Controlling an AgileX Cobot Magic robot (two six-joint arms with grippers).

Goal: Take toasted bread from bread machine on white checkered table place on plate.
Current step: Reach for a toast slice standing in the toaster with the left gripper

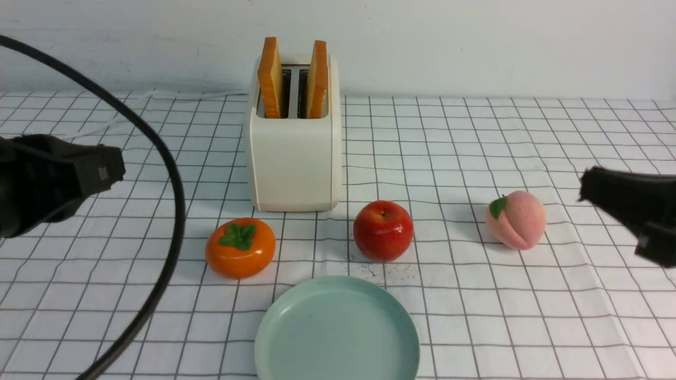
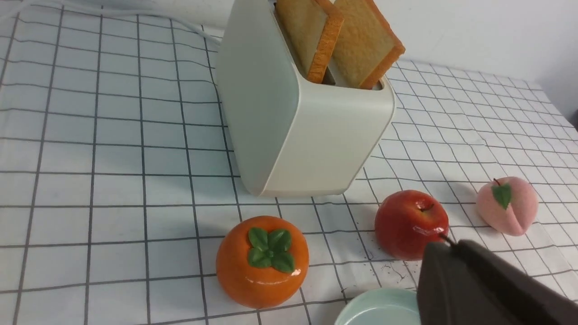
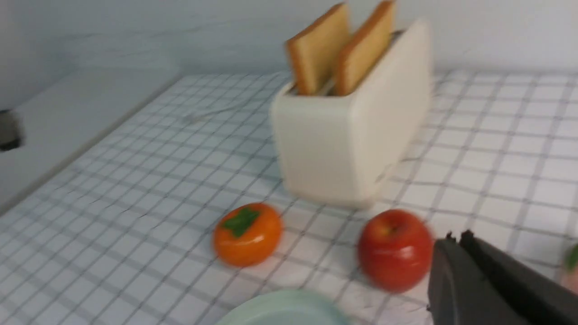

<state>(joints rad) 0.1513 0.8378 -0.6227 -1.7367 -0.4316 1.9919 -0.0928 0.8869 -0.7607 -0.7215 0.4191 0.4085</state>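
Toasted bread [image 1: 272, 79] golden, lower halves hidden in bread machine [image 1: 293, 163], 12 o'clock of plate [image 1: 338, 327]. Left gripper [image 1: 113, 171], right gripper [image 1: 585, 186] closed, empty.

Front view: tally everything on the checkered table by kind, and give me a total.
Toast slices: 2
Toaster: 1
Plate: 1
Persimmon: 1
Apple: 1
Peach: 1
Total: 7
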